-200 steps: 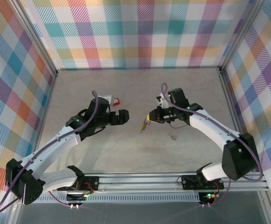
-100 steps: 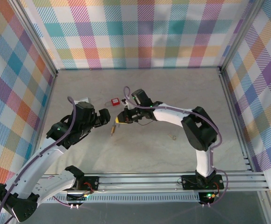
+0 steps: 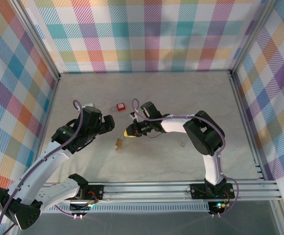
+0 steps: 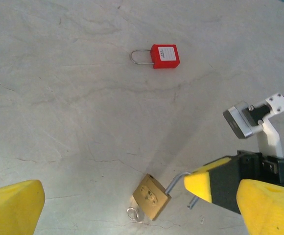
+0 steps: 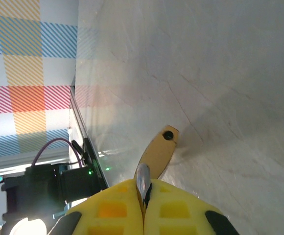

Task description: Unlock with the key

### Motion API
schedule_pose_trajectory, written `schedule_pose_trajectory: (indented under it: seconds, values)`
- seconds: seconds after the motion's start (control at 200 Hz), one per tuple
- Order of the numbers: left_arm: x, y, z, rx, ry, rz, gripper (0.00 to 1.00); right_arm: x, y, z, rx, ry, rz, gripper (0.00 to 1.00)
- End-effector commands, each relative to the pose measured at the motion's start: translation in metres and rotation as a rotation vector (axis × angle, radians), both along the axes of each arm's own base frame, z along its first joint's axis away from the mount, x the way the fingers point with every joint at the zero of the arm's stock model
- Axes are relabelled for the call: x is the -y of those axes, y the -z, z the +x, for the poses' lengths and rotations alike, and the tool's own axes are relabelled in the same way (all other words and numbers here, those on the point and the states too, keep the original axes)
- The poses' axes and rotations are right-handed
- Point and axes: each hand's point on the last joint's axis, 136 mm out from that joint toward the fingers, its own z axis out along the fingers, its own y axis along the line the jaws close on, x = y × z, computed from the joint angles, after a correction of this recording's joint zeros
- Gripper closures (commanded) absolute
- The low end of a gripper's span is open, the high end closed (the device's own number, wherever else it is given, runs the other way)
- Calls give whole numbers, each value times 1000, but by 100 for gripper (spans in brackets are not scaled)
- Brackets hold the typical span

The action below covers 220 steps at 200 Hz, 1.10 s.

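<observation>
Padlock gripped, key already worked.
Right gripper (image 3: pixel 128 132) is pinched tight on the shackle (image 4: pixel 174 182) of the brass padlock (image 4: pixel 152 197), lower centre of the left wrist view. The key (image 4: pixel 132 212) looks seated at its base. Left gripper (image 3: pixel 108 123) is spread wide, empty. Turning is done.

My left arm's yellow-fingered gripper (image 3: pixel 109 122) gapes wide, pointing right; my right arm's yellow-fingered gripper (image 3: pixel 129 132) is clamped tight, reaching left.

One brass padlock (image 4: pixel 152 197) and one red padlock (image 4: pixel 165 56).
</observation>
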Motion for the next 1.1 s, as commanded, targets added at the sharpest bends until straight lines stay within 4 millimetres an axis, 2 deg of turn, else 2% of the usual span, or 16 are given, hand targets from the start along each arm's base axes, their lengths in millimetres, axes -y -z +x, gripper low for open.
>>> schedule_pose_trajectory:
  seconds: [0.0,0.13,0.32,0.46,0.71,0.805,0.935,1.005,1.095]
  values:
    - [4,0,2,3,12,2,0,9,-12,-10,-11,-36,41,100]
    - [9,5,2,-11,34,12,0,22,-1,-10,-56,-40,16,100]
    - [17,15,0,-43,66,12,0,30,2,-2,-74,-53,-17,98]
    - [21,25,-2,-76,80,10,0,31,11,2,-111,-80,-31,86]
    - [27,39,-4,-106,91,-11,0,39,22,19,-117,-94,-58,75]
    - [31,42,-2,-118,96,-10,0,43,25,27,-115,-93,-76,68]
    - [36,42,2,-118,99,-19,0,51,20,38,-95,-72,-94,58]
    - [42,42,6,-118,104,-38,0,57,17,44,-61,-62,-129,50]
    - [52,42,13,-123,117,-63,0,68,10,50,-19,-50,-179,44]
